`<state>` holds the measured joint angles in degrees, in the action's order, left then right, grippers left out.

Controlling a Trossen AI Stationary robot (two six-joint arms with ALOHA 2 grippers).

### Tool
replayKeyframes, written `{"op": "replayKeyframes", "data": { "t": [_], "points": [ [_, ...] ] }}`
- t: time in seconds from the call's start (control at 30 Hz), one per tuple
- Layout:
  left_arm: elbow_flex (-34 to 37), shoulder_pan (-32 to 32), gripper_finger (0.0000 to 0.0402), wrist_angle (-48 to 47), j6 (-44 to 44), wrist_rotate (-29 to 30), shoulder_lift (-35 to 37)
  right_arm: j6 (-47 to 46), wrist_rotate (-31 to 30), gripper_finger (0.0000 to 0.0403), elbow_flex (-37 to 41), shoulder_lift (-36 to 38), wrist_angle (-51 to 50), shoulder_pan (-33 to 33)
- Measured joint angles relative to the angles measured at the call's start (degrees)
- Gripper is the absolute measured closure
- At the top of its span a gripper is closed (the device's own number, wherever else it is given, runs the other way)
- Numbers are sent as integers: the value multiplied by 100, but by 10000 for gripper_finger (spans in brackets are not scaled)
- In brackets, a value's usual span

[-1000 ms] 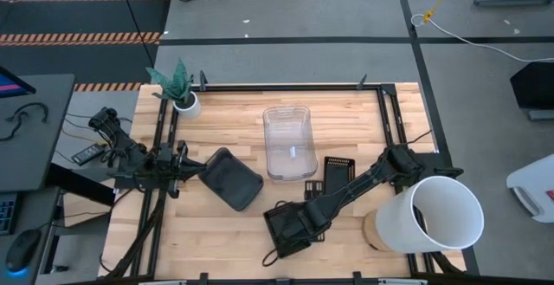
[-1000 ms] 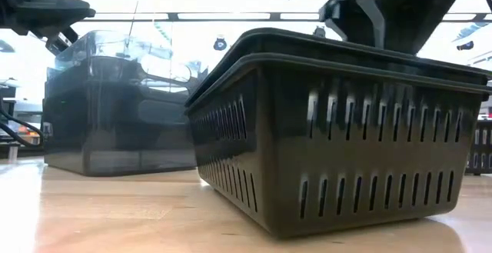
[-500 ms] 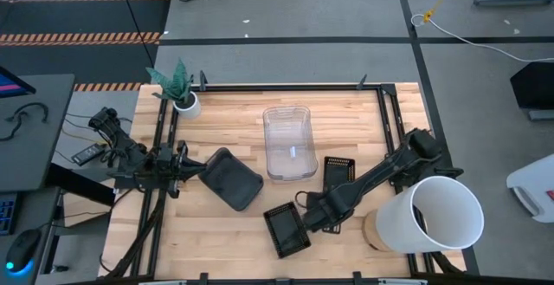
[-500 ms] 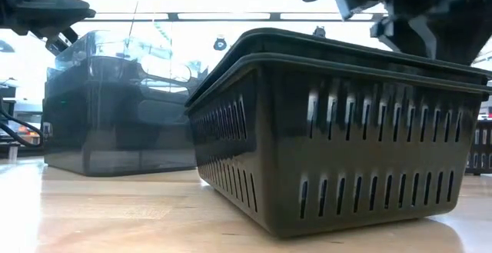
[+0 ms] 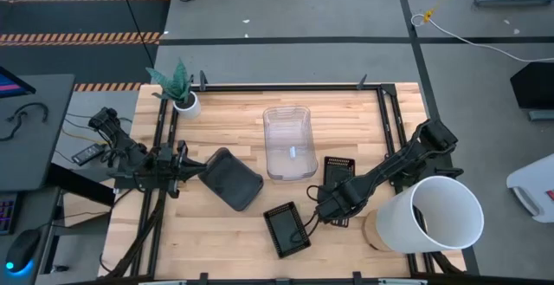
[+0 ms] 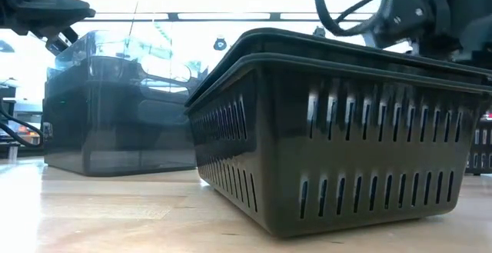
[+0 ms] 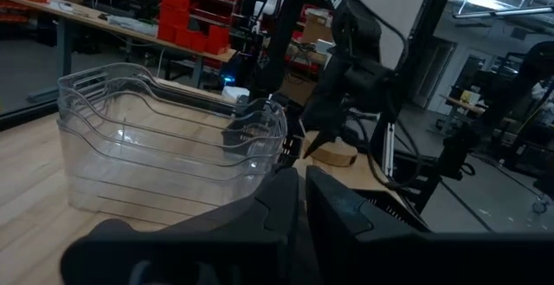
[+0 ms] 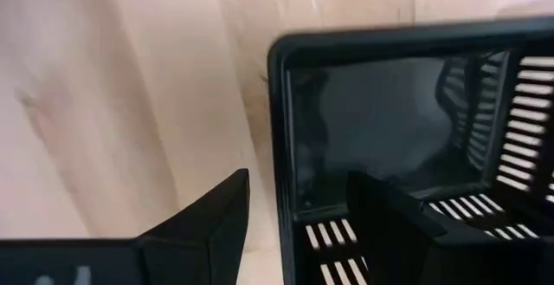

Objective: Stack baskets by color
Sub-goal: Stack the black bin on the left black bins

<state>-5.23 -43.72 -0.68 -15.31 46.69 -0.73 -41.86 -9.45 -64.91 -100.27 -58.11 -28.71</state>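
A light wooden tabletop (image 5: 234, 233), edged by a dark frame, is seen from above. A clear basket (image 5: 288, 142) is set near its middle. Beside it, toward the left arm, a smoky grey basket (image 5: 231, 178) is placed at a slant. A black mesh basket (image 5: 286, 229) is set near the front edge, and another black mesh basket (image 5: 339, 169) just beside the clear one. A small white plant pot (image 5: 185, 104) is stood at a far corner.

The right gripper's (image 8: 290, 220) spread fingers seemingly straddle a black mesh basket's (image 8: 415, 120) rim.
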Motion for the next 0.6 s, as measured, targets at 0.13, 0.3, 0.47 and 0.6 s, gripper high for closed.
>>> {"op": "replayKeyframes", "data": {
  "t": [0.13, 0.3, 0.47, 0.6],
  "points": [
    [0, 0, 364, 1, -1, 1, 0, -1, 11, 217, 226, 0, 214, 2],
    [0, 0, 366, 0, -2, 1, 0, 168, 15, 261, 388, 0, 480, -2],
    [0, 0, 373, 1, -1, 0, 0, 630, 13, 326, 512, 0, 636, -47],
    [0, 0, 372, 1, -2, 1, 0, 922, 104, 380, 469, 0, 636, -92]
  ]
}}
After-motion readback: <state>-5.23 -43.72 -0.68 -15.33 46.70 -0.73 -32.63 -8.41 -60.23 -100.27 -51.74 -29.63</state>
